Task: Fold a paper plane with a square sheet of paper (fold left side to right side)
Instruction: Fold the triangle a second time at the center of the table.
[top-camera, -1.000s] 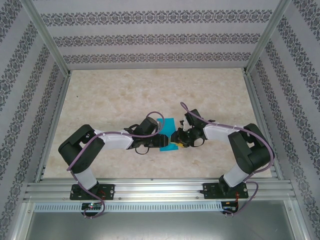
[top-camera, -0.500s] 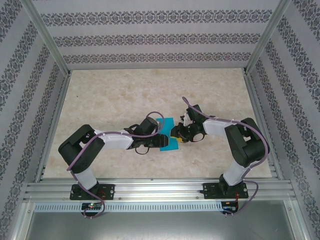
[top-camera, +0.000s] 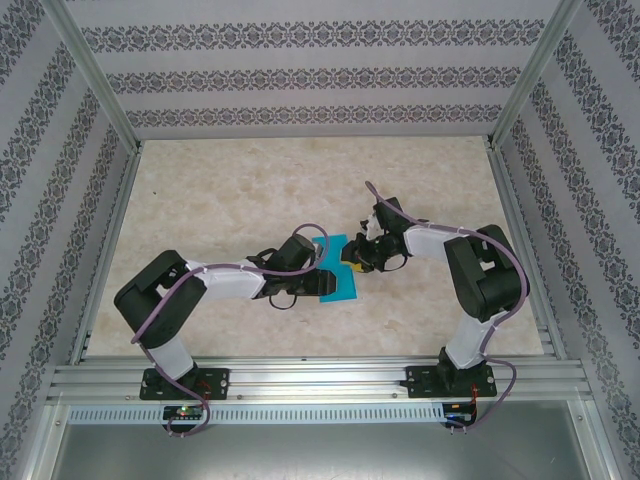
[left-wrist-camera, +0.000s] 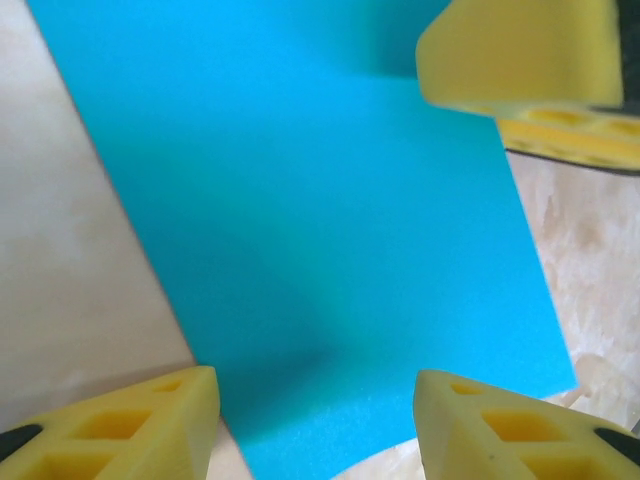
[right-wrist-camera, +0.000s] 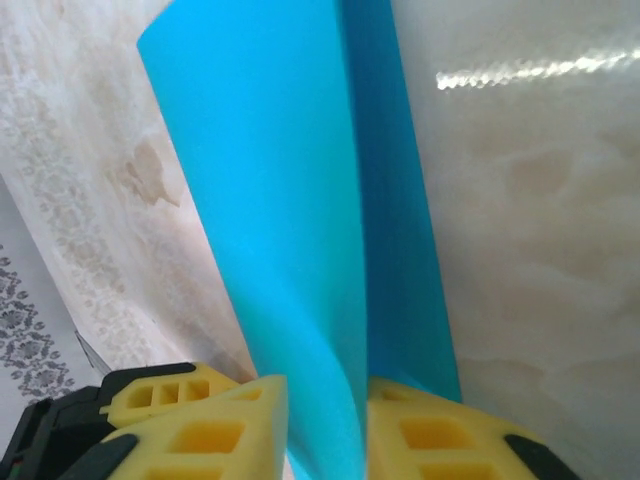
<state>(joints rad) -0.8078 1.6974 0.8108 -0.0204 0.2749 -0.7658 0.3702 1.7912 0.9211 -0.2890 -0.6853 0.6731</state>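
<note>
The square sheet of paper (top-camera: 336, 274) is bright teal and lies mid-table between both arms. In the left wrist view the sheet (left-wrist-camera: 300, 200) is flat, and my left gripper (left-wrist-camera: 315, 420) stands open over its near edge, one yellow finger on each side. A yellow finger (left-wrist-camera: 520, 50) of the right gripper sits at the sheet's right edge. My right gripper (right-wrist-camera: 327, 430) is closing on a raised, curled flap of the sheet (right-wrist-camera: 290, 200), which fills the gap between its fingers. From above, the right gripper (top-camera: 352, 262) is at the sheet's right edge, opposite the left gripper (top-camera: 314, 270). A paper plane is out of view.
The marbled table top (top-camera: 250, 190) spreads wide behind and to both sides of the arms. Aluminium rails (top-camera: 300, 380) run along the near edge, and upright posts and patterned walls (top-camera: 60, 150) close in the sides and back.
My right gripper has moved toward the far side along the sheet's right edge and its jaws have narrowed on the paper. The left arm has stayed in place.
</note>
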